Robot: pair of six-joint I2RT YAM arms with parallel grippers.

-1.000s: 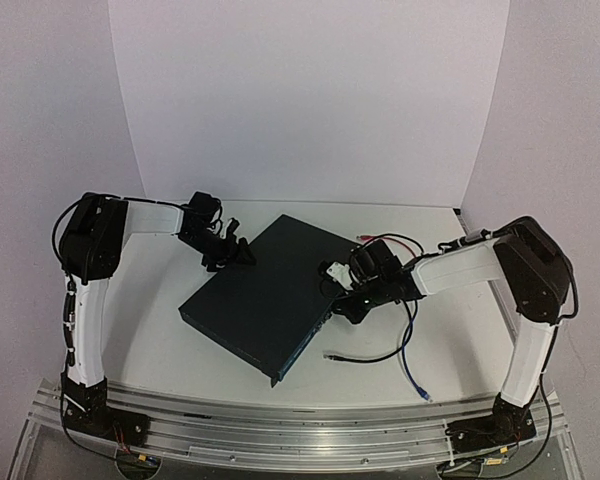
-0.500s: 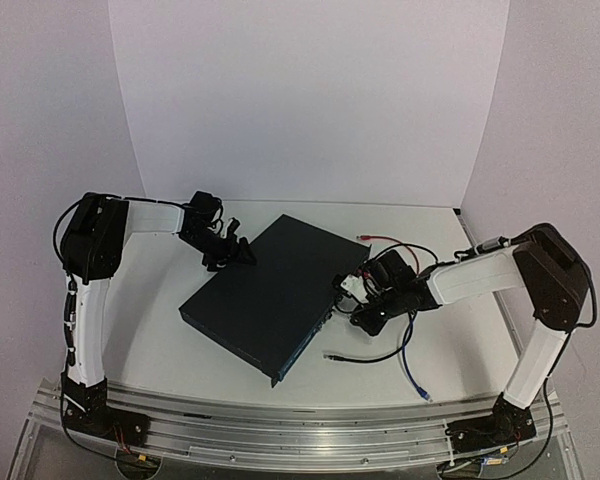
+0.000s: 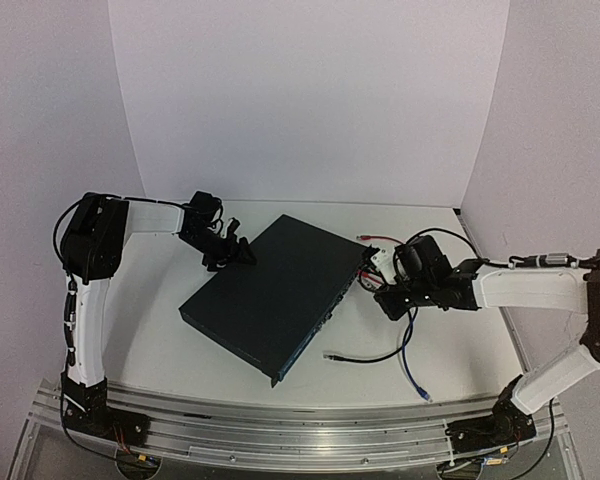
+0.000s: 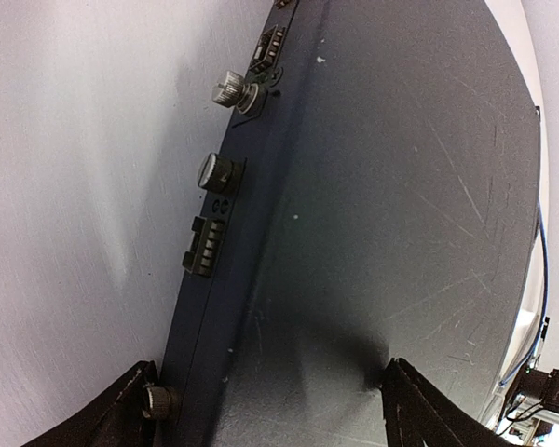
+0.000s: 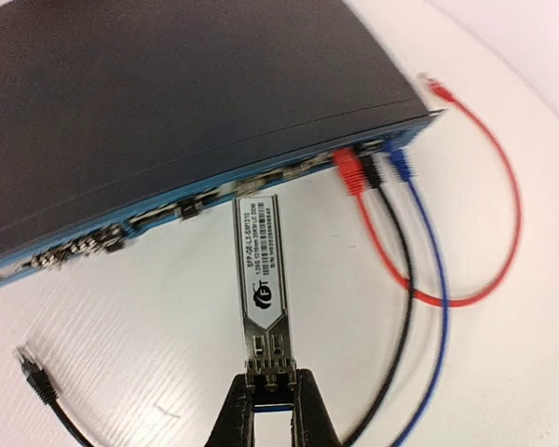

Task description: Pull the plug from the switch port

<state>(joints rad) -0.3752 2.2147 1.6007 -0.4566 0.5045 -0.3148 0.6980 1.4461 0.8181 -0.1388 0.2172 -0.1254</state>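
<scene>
The plug (image 5: 261, 279) — a slim silver slab with a black-printed label — sits clear of the switch (image 5: 168, 93). Its long axis runs from the right gripper (image 5: 272, 386) straight toward the socket face, far tip just beside it. That gripper is clamped on the plug's near end. Only this wrist view shows the label, and the red cable (image 5: 351, 172), black cable (image 5: 384, 177) and blue cable (image 5: 403, 168) seated at the row's end. From above, the dark, flat switch lies diagonally on the counter (image 3: 160, 330). The left gripper (image 3: 235, 252) sits at its far edge, fingers (image 4: 121, 419) apart astride it — whether they press cannot be told.
</scene>
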